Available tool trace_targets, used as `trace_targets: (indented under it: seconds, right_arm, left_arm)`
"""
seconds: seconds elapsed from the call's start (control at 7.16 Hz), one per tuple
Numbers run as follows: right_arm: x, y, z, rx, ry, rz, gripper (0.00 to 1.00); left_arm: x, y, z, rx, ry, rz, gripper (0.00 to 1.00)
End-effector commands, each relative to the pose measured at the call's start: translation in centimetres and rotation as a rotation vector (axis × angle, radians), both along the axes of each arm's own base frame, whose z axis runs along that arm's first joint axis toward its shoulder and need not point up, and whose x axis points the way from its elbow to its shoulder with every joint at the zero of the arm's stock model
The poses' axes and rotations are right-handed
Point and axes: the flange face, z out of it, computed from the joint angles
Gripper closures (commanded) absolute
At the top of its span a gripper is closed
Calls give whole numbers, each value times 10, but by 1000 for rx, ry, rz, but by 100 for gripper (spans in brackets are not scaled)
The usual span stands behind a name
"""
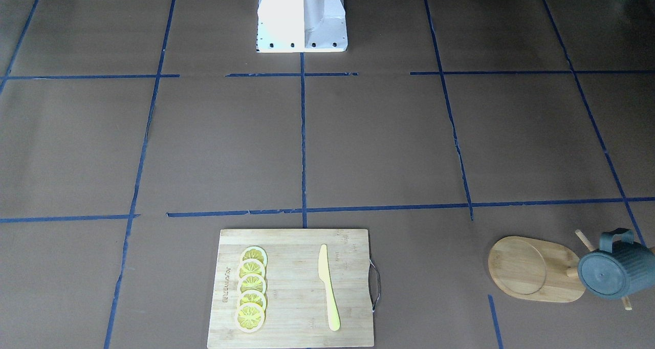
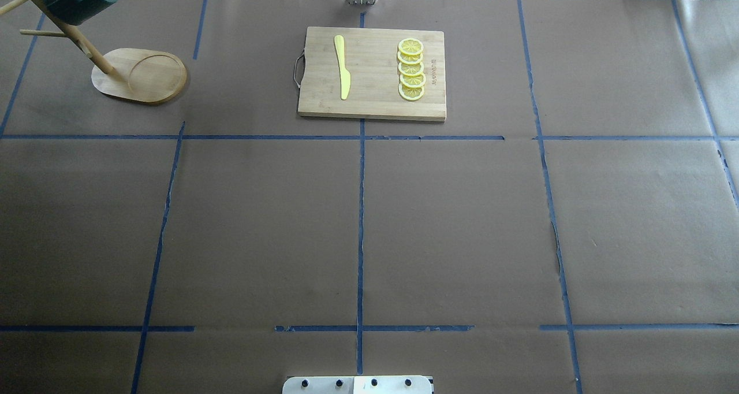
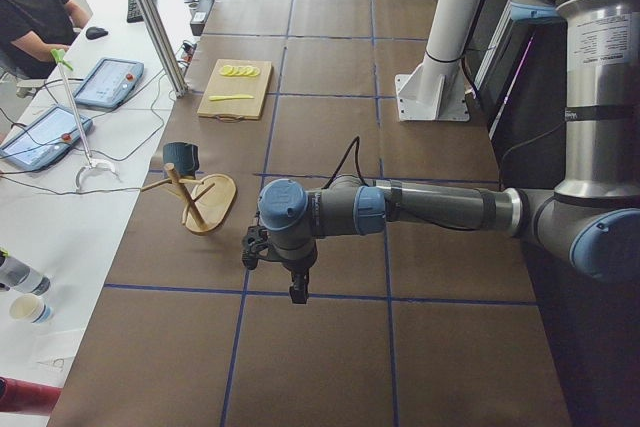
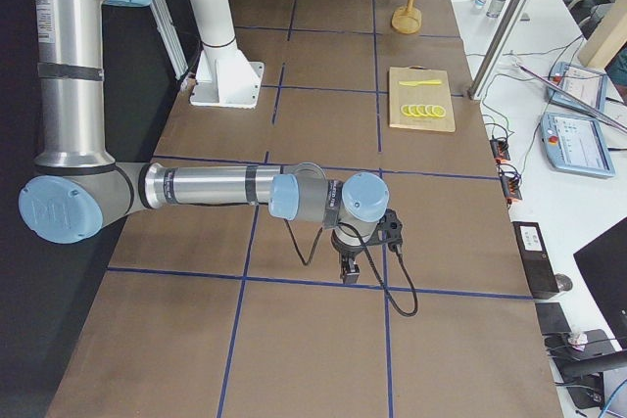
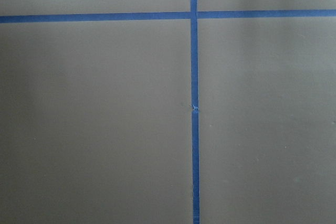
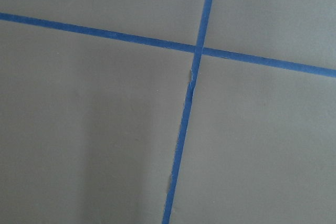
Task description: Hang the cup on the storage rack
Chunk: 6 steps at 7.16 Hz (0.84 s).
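**Cup (image 1: 611,272) on storage rack (image 1: 532,269): position and arm status**

Cup location: the dark teal-grey mug is off the worktop (image 2: 450,226), carried high on the rack's central post. It lies on its side, with its flat underside towards the front-facing camera and its squarish handle uppermost. Which peg passes through the handle cannot be made out.

Rack location: the oval bamboo base sits flat at the far corner of the worktop on the robot's left. Thin pegs project from the post on either side of the mug.

Left end effector (image 3: 297,292): it points down over the blue tape grid, apart from the rack and holding nothing visible. Whether its fingers are spread or pressed together cannot be told.

Right end effector (image 4: 348,273): it points down above a tape line, well apart from the rack. Its finger state cannot be told either.

Both wrist views show only brown covering and crossing tape.

Other items: a bamboo cutting board (image 2: 372,93) lies at the far middle, bearing a yellow knife (image 2: 342,67) and a row of lemon slices (image 2: 411,70).
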Motion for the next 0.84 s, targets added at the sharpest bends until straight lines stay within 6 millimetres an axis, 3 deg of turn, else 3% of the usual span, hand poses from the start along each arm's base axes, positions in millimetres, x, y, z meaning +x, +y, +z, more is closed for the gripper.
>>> trace_targets:
  seconds: [0.0, 0.28, 0.7]
  right_arm:
    - [5, 7, 8, -10, 22, 5, 0]
    - [4, 16, 15, -27, 16, 7, 0]
    - [4, 12, 9, -18, 7, 9, 0]
  left_arm:
    - [1, -4, -2, 31, 0, 2, 0]
    - [1, -4, -2, 34, -1, 5, 0]
    - [1, -4, -2, 37, -1, 8, 0]
